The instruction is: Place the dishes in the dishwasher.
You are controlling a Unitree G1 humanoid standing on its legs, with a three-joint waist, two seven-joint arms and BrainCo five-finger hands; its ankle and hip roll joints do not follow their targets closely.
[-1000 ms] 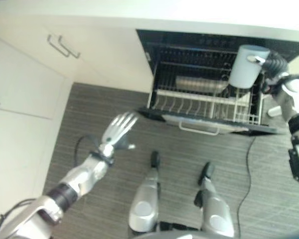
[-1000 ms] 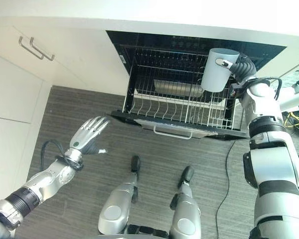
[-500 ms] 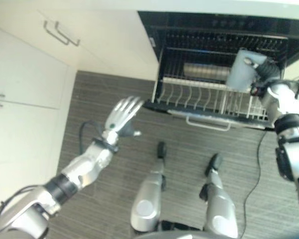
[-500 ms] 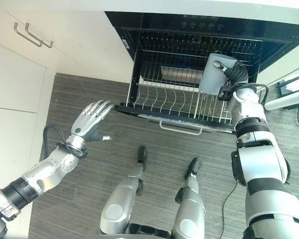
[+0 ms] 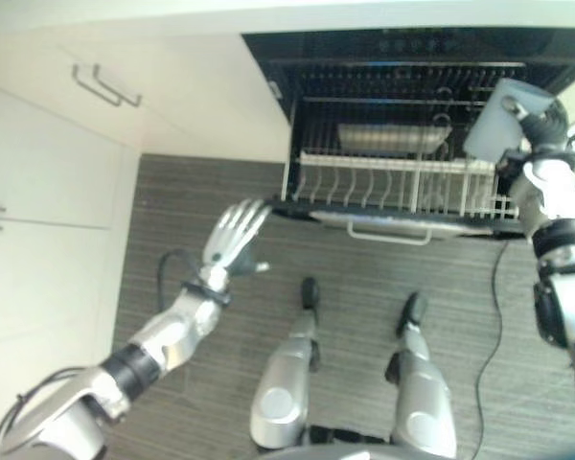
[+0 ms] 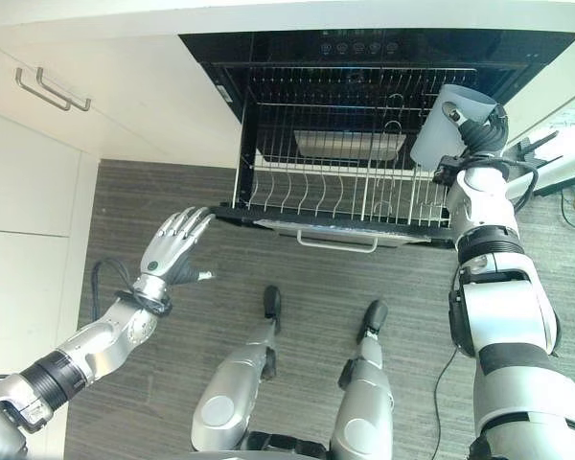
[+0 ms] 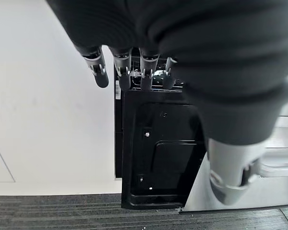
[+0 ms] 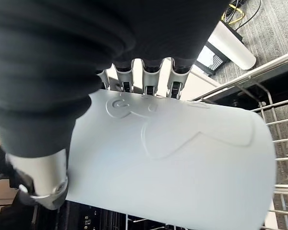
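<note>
Grey striped flooring fills the lower frame, white cabinets (image 6: 48,182) the left. At upper centre the dishwasher (image 6: 364,57) stands open with its rack (image 6: 335,196) pulled out. We hold a pale cup (image 6: 448,129) at the upper right in our right hand (image 6: 487,134), fingers wrapped round it, above the rack's right end. It could catch a wire prong and tip if lowered askew. Our left hand (image 6: 171,247) hangs wide at mid-left. We can make out the shallow metal dish (image 6: 350,144) deeper inside.
</note>
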